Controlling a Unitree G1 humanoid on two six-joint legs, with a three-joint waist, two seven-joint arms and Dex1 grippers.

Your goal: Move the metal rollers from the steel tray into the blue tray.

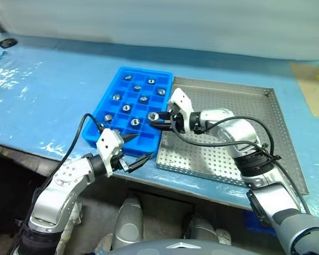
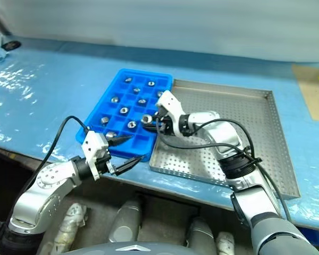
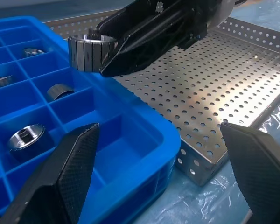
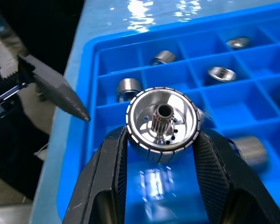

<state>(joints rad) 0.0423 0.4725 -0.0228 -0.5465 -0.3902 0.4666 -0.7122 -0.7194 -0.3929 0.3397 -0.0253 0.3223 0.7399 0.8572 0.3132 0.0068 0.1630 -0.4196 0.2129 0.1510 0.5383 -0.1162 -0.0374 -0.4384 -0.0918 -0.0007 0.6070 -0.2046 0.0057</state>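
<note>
With the steel tray bare and rollers spread about the blue tray, your right gripper clamps one last metal roller over its 5 o'clock corner; left gripper gapes wide, empty.

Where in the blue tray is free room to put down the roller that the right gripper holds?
The blue tray has bare compartments along its near edge, below the right gripper and its roller. Its middle and far rows hold spaced-out rollers with empty compartments between them. The steel tray is bare.

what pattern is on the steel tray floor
A regular grid of small round holes in the steel tray, clearest in the left wrist view.
</note>
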